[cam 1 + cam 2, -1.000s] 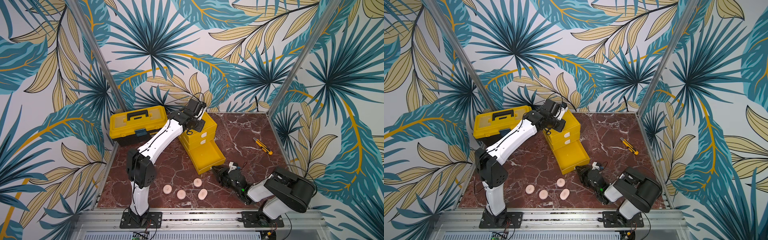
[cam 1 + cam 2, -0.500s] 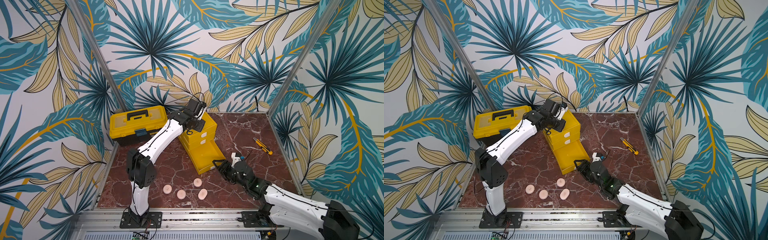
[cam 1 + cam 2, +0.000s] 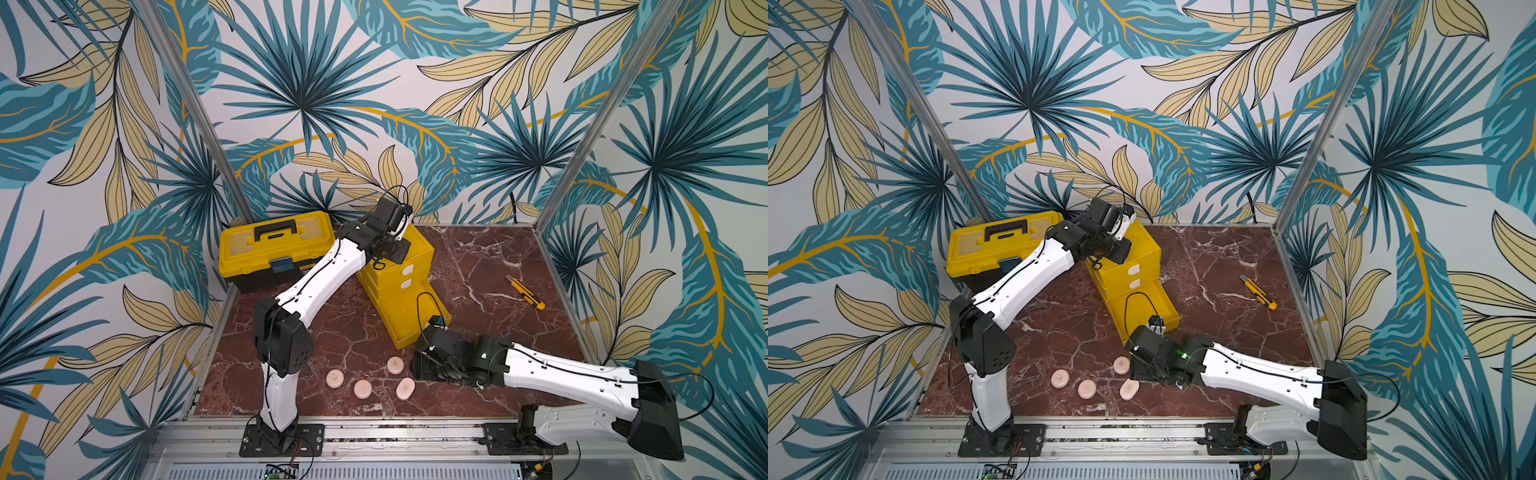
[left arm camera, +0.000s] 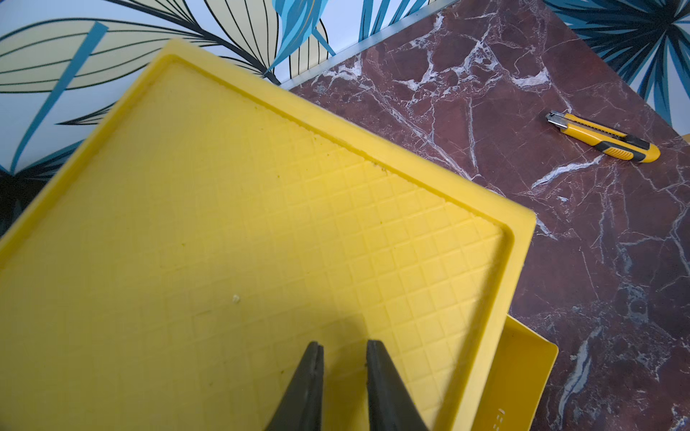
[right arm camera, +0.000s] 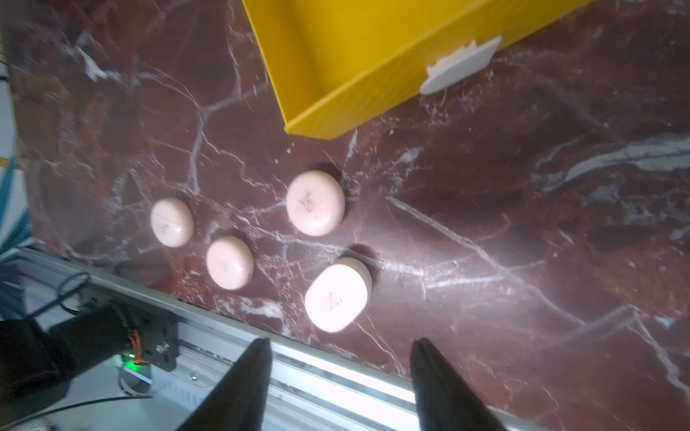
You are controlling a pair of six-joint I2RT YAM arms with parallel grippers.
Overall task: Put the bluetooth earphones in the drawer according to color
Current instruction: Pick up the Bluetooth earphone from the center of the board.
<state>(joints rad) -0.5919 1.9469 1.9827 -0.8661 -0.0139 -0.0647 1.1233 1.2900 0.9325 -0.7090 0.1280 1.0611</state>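
Our right fingers (image 5: 244, 384) stand wide apart with nothing between them, just short of the nearest case (image 5: 338, 293). It is the oblong one of four pale pink earphone cases (image 3: 362, 388) lying loose on the counter (image 3: 478, 257) in the lower middle of both top views. We read that spread as readiness to straddle the case, whose smooth rounded sides we expect to slip unless the fingers close squarely. Our left fingers (image 4: 306, 388) are nearly together, a narrow gap showing and nothing in it, over the flat top of the yellow chest (image 3: 415, 249) at the centre of the frame. Whether they touch it we cannot tell, but we judge that arm is there to steady the light chest. The bottom drawer (image 3: 415, 316) is pulled out toward the cases, and the part we can see holds nothing; the upper drawers (image 3: 388, 276) are shut. No white or purple cases show, so we take pink as the colour left to sort. A toolbox (image 3: 274, 245) sits left of the chest and a knife (image 3: 527, 293) lies toward the right edge, both clear of the work.
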